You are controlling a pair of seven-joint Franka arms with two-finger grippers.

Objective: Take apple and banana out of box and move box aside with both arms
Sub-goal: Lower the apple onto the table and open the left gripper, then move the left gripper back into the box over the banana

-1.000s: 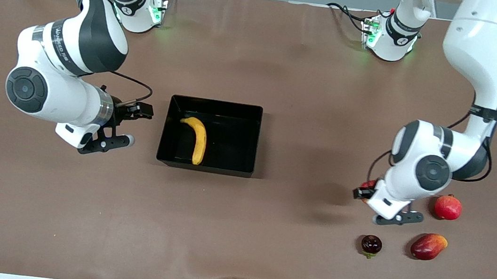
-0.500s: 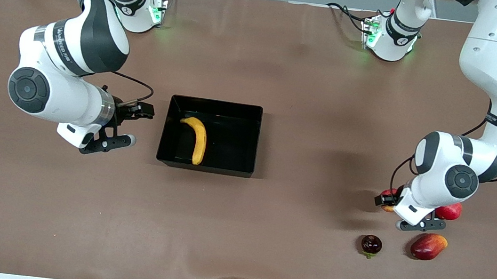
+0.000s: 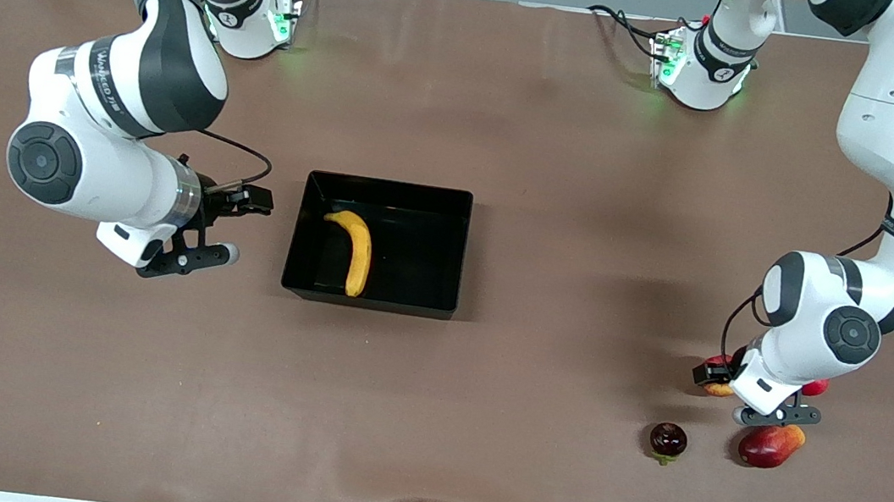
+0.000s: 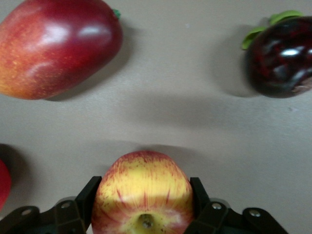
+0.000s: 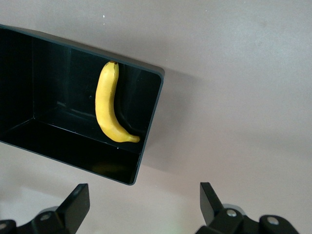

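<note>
- At the right arm's end of the table we find the right gripper (image 3: 213, 227) hanging just beside the box, its two black fingers (image 5: 75, 201) spread wide with nothing between them.
- Next we come to the glossy black rectangular open-top plastic box (image 3: 370, 300) near the middle of the table, with the long curved yellow banana (image 3: 356, 249) lying inside it, close to the wall toward the right arm's end.
- Toward the left arm's end, we see the left gripper (image 3: 753, 396) clamped around the small round red-and-yellow streaked apple (image 4: 142, 191), one finger (image 4: 87, 197) pressed on each side.
- The gripper with the apple hangs over bare table among three other fruits: a dark purple round fruit with a green stem (image 3: 668, 440), an oval dark-red mango with a yellow end (image 3: 769, 445), and a plain red round fruit (image 3: 817, 387) mostly hidden by the arm.
</note>
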